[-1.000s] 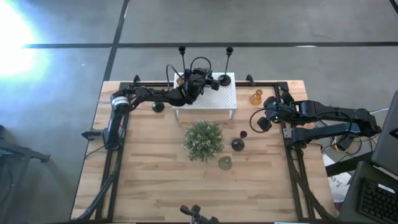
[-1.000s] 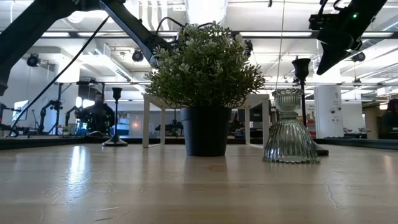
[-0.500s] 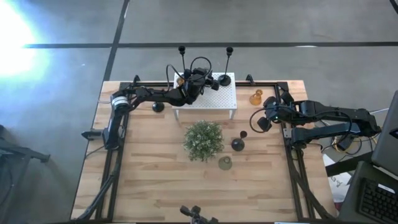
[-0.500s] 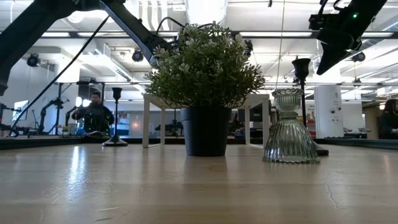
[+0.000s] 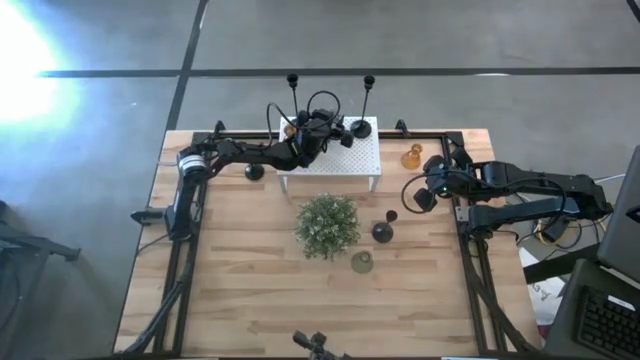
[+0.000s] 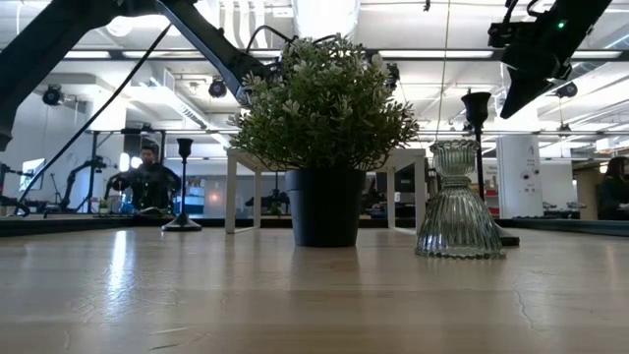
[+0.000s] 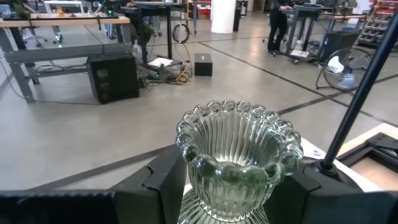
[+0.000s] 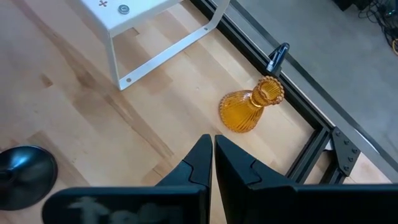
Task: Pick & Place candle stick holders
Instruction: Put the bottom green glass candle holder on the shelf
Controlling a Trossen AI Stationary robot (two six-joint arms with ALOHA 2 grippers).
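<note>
A clear ribbed glass candle stick holder stands upright between the fingers of my left gripper, which reaches over the white perforated stand at the table's far edge. A tall black stem rises just beyond it. My right gripper hovers shut above the table's right side, near an amber holder standing on its base. On the table also stand black holders and a clear-grey one. My left gripper pinches the clear holder between its two fingers, just under the beaded cup, one finger on each side. The fingers lie level, coming from the table's left toward its far edge. The holder is upright; its base is cut off by the picture's edge.
A bushy green plant in a dark pot stands mid-table. Another amber holder sits by my left gripper, and a second tall stem stands at the far edge. A black frame rail edges the table. People move in the room behind.
</note>
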